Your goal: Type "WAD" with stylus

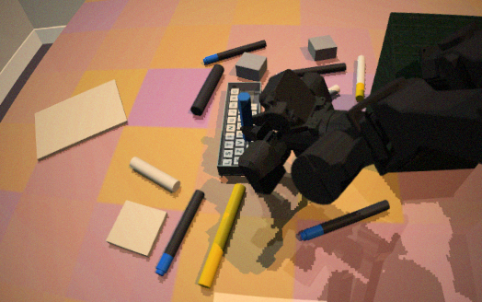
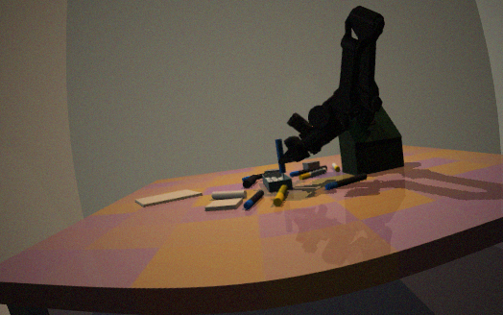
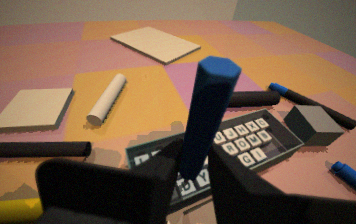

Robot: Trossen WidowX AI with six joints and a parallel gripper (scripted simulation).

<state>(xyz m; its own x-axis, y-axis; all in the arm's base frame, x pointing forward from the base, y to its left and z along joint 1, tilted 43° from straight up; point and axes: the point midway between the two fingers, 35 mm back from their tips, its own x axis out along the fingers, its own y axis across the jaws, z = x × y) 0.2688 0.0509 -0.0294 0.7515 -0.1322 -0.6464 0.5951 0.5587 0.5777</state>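
The blue stylus (image 1: pixel 245 108) (image 2: pixel 279 150) (image 3: pixel 212 100) stands nearly upright, slightly tilted. My gripper (image 1: pixel 248 128) (image 2: pixel 282 161) (image 3: pixel 195 147) is shut on it, low over the keyboard (image 1: pixel 224 170) (image 2: pixel 278 185) (image 3: pixel 287 136). The keyboard is a dark shallow tray with rows of white letter keys. In the wrist view the stylus's lower end is just behind the D key (image 3: pixel 186 187) and the Y key (image 3: pixel 202 178). It covers the key behind them, and the frames do not clearly show whether it touches a key. My fingers hide the keyboard's left part and the W and A keys.
A grey block (image 1: pixel 251 65) (image 3: pixel 314 124) and a thick black cylinder (image 1: pixel 208 89) (image 3: pixel 254 99) lie close to the keyboard. A yellow marker (image 1: pixel 223 235) (image 2: pixel 280 195), a white cylinder (image 1: pixel 154 174) (image 3: pixel 107 99) and several dark pens lie around. Two cream slabs (image 1: pixel 137 227) (image 1: pixel 80 119) lie farther off.
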